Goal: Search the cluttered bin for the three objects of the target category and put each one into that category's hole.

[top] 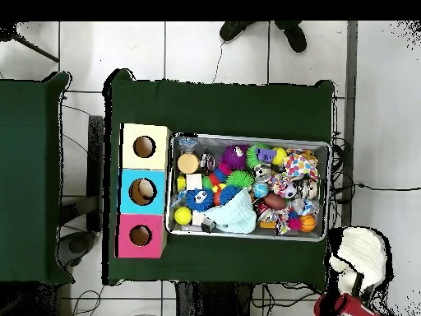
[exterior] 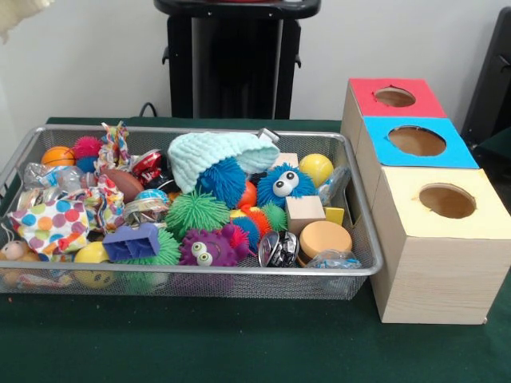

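Claw unseen in front view; overhead shows feet (top: pixel 259 31) past table edge (top: pixel 222 99), front doesn't.

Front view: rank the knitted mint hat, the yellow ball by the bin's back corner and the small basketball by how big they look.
1. Knitted mint hat, clearly largest.
2. Yellow ball and small basketball look alike; no ranking.

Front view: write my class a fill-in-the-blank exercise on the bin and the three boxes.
1. The boxes beside the wire bin number ____.
2. The box between the red-topped box and the yellow-topped box has a ____ top.
3. The mint knitted hat lies partly over a spiky ____ ball.
4. Each box top has one round ____.

Missing words: three; blue; blue; hole
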`<action>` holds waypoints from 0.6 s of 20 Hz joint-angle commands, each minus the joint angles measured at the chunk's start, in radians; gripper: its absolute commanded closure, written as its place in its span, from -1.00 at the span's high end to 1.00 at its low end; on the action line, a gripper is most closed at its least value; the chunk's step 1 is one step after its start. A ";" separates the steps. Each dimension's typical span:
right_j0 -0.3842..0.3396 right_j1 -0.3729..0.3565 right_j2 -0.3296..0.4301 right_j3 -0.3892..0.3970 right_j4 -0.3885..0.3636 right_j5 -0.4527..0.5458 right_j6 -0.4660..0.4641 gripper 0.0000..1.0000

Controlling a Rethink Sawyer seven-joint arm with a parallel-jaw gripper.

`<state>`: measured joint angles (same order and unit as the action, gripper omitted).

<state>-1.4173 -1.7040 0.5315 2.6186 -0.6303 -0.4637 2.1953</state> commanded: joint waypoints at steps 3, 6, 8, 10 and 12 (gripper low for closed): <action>-0.009 0.110 -0.031 0.438 -0.232 0.319 0.042 -1.00; -0.013 0.074 -0.062 0.437 -0.282 0.306 0.071 -1.00; -0.015 0.056 -0.074 0.436 -0.305 0.299 0.082 -1.00; -0.024 0.054 -0.082 0.436 -0.326 0.284 0.090 -1.00; -0.024 0.054 -0.088 0.436 -0.341 0.281 0.095 -1.00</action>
<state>-1.4158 -1.7105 0.5208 2.6009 -0.7293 -0.3414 2.1953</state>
